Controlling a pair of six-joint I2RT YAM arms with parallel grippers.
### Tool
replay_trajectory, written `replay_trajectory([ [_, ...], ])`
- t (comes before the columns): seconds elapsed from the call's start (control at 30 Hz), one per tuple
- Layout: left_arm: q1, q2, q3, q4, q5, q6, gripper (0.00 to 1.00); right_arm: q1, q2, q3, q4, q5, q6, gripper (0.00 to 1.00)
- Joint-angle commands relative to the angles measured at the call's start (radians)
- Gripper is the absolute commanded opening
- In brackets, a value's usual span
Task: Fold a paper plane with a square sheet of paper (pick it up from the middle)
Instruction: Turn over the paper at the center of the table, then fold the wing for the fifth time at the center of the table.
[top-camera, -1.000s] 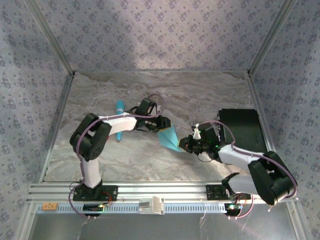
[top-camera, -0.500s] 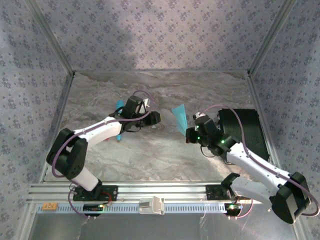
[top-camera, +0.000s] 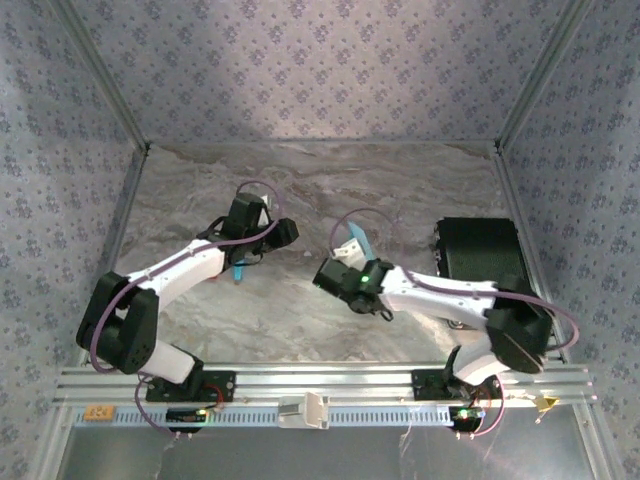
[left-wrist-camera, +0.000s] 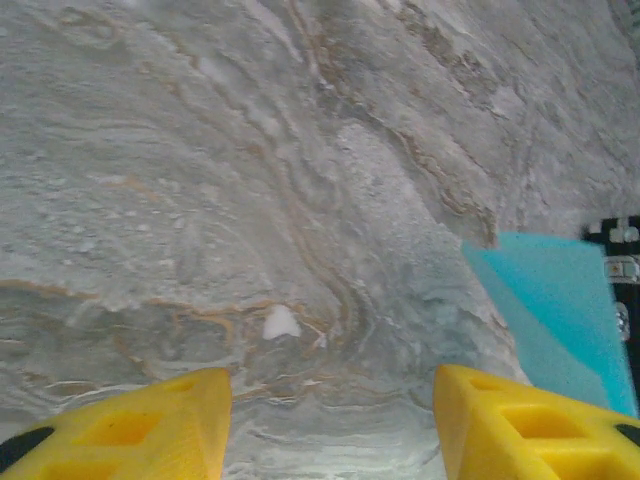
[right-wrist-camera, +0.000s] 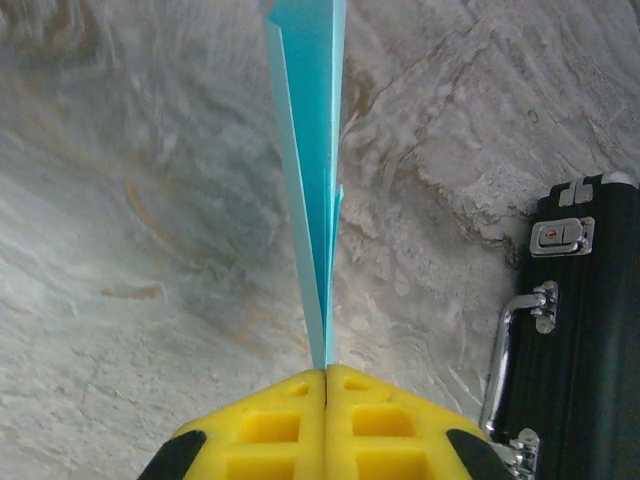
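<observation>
The light cyan-blue sheet of paper is folded into a narrow, layered paper plane (right-wrist-camera: 315, 200). It sticks out edge-on from my right gripper (right-wrist-camera: 326, 372), whose yellow fingers are shut on its near end. From above, the right gripper (top-camera: 345, 262) holds the paper plane (top-camera: 358, 243) over the middle of the table. My left gripper (top-camera: 285, 232) hovers to its left, apart from it. In the left wrist view, the left gripper (left-wrist-camera: 330, 400) stands open over bare marble with nothing between its fingers. The paper plane (left-wrist-camera: 560, 310) shows at that view's right edge.
A black case (top-camera: 480, 255) with metal latches lies at the right of the marble table (top-camera: 250, 310), close beside the right gripper's path; the case (right-wrist-camera: 585, 330) also shows in the right wrist view. A slim turquoise stick (top-camera: 239, 270) lies partly under the left forearm. Patterned walls enclose three sides.
My right arm has lifted and turned its gripper, carrying the folded paper. My left gripper has let go, opened wider and drawn back to the left.
</observation>
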Motion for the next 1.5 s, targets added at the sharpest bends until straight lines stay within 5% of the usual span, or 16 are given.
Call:
replay_trajectory([
  [0.0,0.021,-0.038,-0.020,-0.032,-0.019,-0.018,0.55,0.043,0.074,0.043,-0.056,0.004,-0.026,0.02],
  [0.17,0.042,-0.054,-0.028,-0.041,-0.020,-0.021,0.55,0.068,0.111,0.025,0.106,-0.205,-0.074,0.09],
  [0.33,0.046,-0.030,-0.021,-0.048,0.006,-0.026,0.52,0.010,0.037,-0.026,0.230,-0.398,-0.114,0.39],
  [0.43,0.046,-0.010,-0.021,-0.025,0.043,-0.042,0.50,-0.092,-0.084,-0.122,0.373,-0.585,-0.108,0.46],
  [0.57,0.045,0.022,-0.020,0.010,0.100,-0.059,0.46,-0.231,-0.183,-0.223,0.490,-0.724,-0.053,0.40],
  [0.7,0.040,0.094,-0.002,0.033,0.172,-0.079,0.34,-0.405,-0.177,-0.332,0.710,-1.113,0.023,0.22],
  [0.8,0.033,0.150,0.012,0.061,0.225,-0.101,0.24,-0.464,-0.112,-0.350,0.788,-1.231,0.084,0.13],
  [1.27,-0.022,0.212,0.054,0.077,0.255,-0.104,0.22,-0.502,0.115,-0.382,0.869,-1.258,0.251,0.08],
  [1.47,-0.023,0.210,0.054,0.077,0.262,-0.094,0.22,-0.472,0.149,-0.409,0.896,-1.175,0.393,0.09],
])
